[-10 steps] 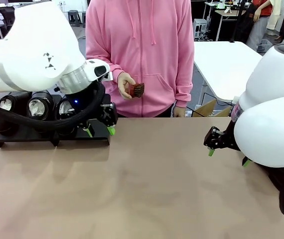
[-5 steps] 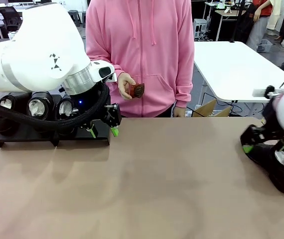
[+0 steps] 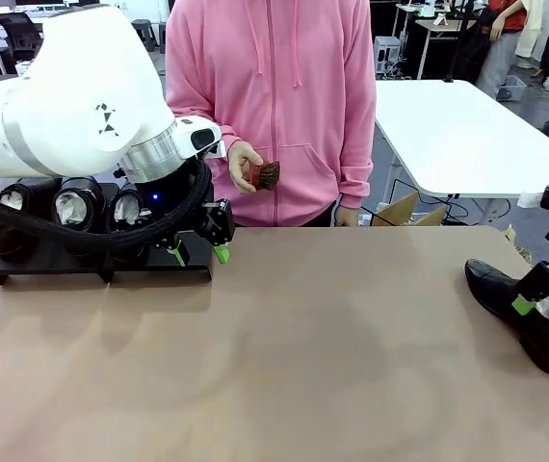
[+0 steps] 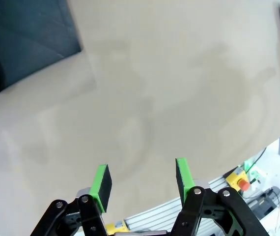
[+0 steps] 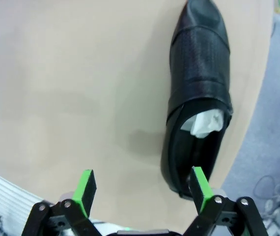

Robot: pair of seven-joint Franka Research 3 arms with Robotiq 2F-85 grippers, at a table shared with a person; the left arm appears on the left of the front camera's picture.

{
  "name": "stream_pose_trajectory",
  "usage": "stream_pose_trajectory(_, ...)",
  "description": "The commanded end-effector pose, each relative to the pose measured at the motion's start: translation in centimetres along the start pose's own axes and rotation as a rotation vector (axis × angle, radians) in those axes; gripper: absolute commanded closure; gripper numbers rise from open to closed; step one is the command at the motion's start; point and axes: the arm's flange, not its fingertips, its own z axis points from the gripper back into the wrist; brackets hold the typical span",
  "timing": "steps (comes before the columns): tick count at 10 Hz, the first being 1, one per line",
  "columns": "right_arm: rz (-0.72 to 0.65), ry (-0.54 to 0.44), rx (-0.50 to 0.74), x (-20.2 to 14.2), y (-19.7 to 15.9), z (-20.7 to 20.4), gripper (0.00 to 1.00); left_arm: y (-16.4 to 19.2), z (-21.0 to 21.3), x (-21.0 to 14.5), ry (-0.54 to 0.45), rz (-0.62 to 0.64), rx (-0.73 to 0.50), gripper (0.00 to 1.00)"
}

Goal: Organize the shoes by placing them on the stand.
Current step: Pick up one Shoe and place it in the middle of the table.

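Note:
Three glossy black shoes [image 3: 72,204] stuffed with white paper stand in a row on the black stand [image 3: 91,262] at the far left. My left gripper [image 3: 196,253] hangs open and empty just off the stand's right end; the left wrist view has its pads [image 4: 100,181] above bare table, with the stand's corner [image 4: 27,39] at top left. Another shoe [image 3: 515,310] lies near the table's right edge. My right gripper [image 3: 531,301] hovers open over its heel end. In the right wrist view the shoe [image 5: 199,83] lies lengthwise, and the gripper [image 5: 142,186] has one fingertip [image 5: 200,183] beside the heel.
A person in a pink hoodie stands at the far side and holds a small brown brush [image 3: 263,174] at waist height. The tan table [image 3: 332,346] stretches between the stand and the loose shoe. That shoe lies close to the table's right edge [image 5: 248,123].
My right arm has swung out toward the right edge, uncovering the loose shoe, and its gripper now sits over that shoe. The left gripper has shifted slightly right.

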Motion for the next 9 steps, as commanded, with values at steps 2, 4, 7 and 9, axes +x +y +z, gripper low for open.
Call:
stream_pose_trajectory(2, 0.096, -0.016, -0.117, 0.3, 1.4, -2.1, 0.00, 0.2, 0.3, 0.1, 0.000, -0.002, 0.005, 0.31)
stream_pose_trajectory(4, 0.046, 0.075, -0.216, 2.0, 2.1, -4.1, 0.00, 0.2, 0.3, 0.1, 0.000, -0.002, 0.005, 0.31)
stream_pose_trajectory(7, 0.008, 0.142, -0.271, 2.8, 1.6, -5.5, 0.00, 0.2, 0.3, 0.1, 0.000, -0.002, 0.005, 0.31)
stream_pose_trajectory(9, -0.007, 0.126, -0.259, 2.8, 1.1, -5.9, 0.00, 0.2, 0.3, 0.1, 0.000, -0.002, 0.005, 0.31)
